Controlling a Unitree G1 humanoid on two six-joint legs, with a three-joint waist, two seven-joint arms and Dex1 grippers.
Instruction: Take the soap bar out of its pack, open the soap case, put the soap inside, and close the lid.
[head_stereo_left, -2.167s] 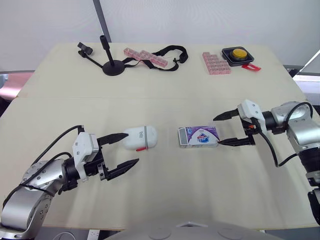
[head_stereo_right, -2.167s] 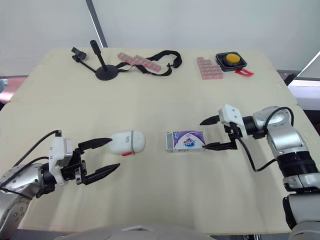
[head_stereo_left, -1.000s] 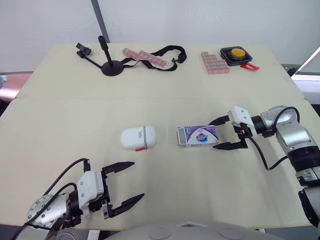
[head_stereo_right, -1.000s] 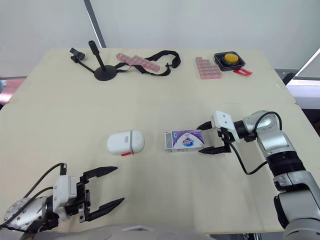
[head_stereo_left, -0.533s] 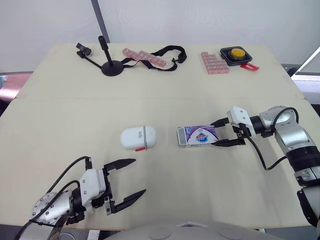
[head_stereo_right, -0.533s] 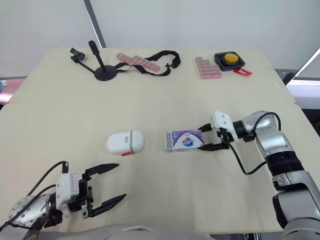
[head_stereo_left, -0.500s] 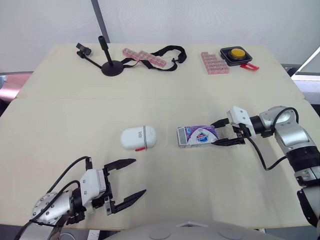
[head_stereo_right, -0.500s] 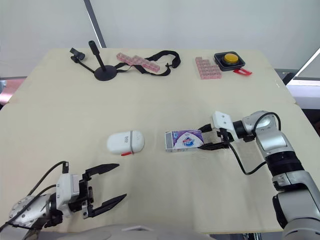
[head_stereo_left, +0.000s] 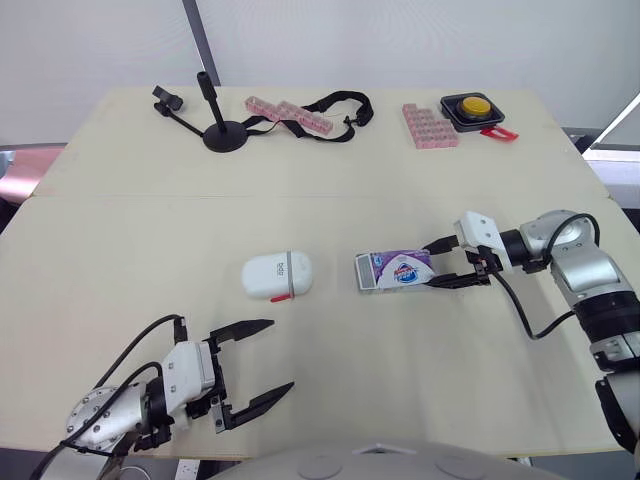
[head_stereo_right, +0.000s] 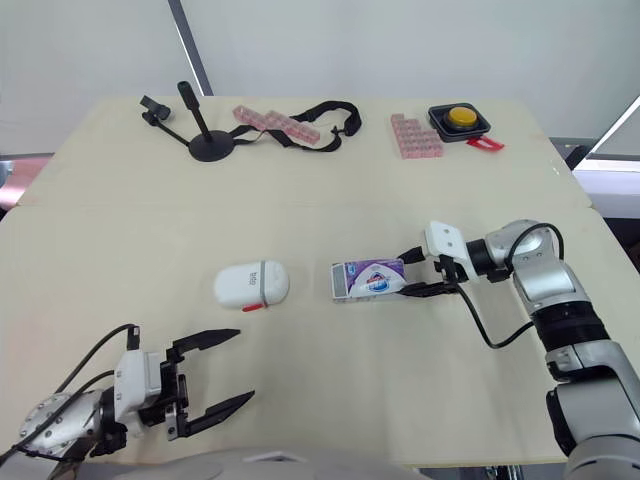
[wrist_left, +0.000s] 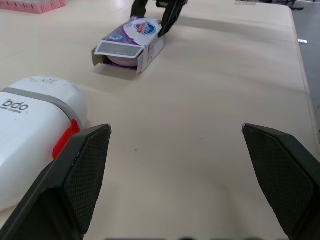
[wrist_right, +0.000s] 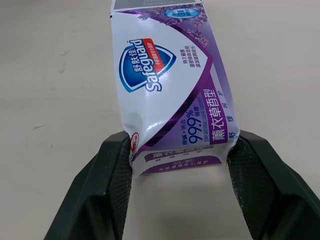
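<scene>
**Soap pack at mid-table.** The soap pack (head_stereo_left: 395, 270), a purple-and-white Safeguard carton with a blue shield logo, lies flat just right of the closed white soap case (head_stereo_left: 277, 275) with its red latch. Its open flap end faces the case and shows the pale soap bar (wrist_left: 121, 60) within, while its dented far end is pinched between the fingers (wrist_right: 117, 185) of the right gripper (head_stereo_left: 432, 266). The left gripper (head_stereo_left: 278, 356) hovers near the front edge, spread wide and empty, over a pale beige table (head_stereo_left: 400, 380) whose far edge carries a black stand (head_stereo_left: 222, 132), pink pill boxes (head_stereo_left: 430, 125), a black strap (head_stereo_left: 338, 103) and a yellow push-button (head_stereo_left: 472, 106) before a white wall (head_stereo_left: 400, 40).
</scene>
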